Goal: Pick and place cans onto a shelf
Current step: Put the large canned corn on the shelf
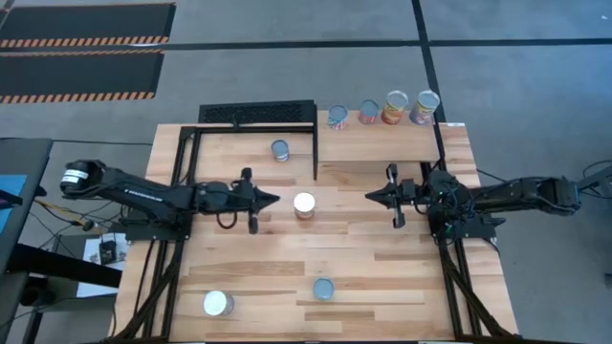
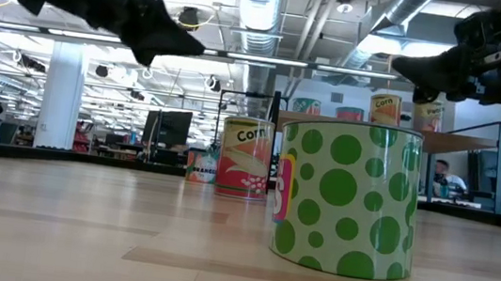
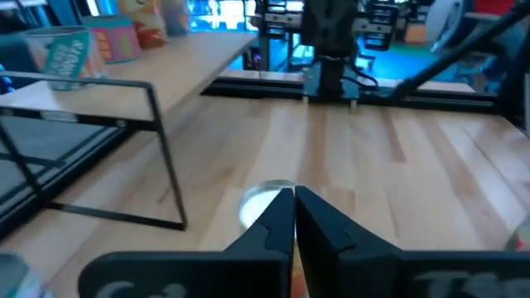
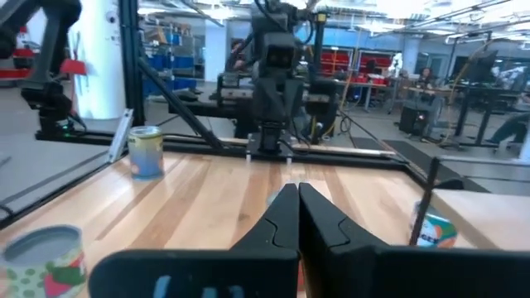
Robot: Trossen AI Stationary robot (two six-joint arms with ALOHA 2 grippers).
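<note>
1. You can read "Corn" on the corn can (image 2: 245, 159) standing mid-table in the low view, and again on a can on the shelf (image 2: 386, 108) behind it. A label farther back beside the corn can shows partial lettering too small to make out.
2. The nearest can in the low view, the green-dotted can (image 2: 346, 197), has a white label with green spots and a pink strip at its left edge; no words show on it.
3. From above you count eight cans: four in a row along the back of the wooden shelf (image 1: 378, 143), and four on the table (image 1: 382, 268).
4. The four on the table are the white-topped can (image 1: 304, 204) in the middle, one under the open frame (image 1: 279, 149), one near the front edge (image 1: 323, 289), and a white-lidded one at the front left (image 1: 218, 304).
5. Only the high view shows all eight lids; the low view and both wrist views show label faces.
6. Your left gripper (image 1: 275, 201) hangs just beside the white-topped can, apart from it, fingers clenched together on nothing. The left wrist view shows its closed tips with that pale lid (image 3: 263, 199) just past them.
7. Your right gripper (image 1: 369, 195) hangs on the other side of the same can, farther off, also pinched closed and empty.
8. The right wrist view and the low view show people at benches in the room behind.
</note>
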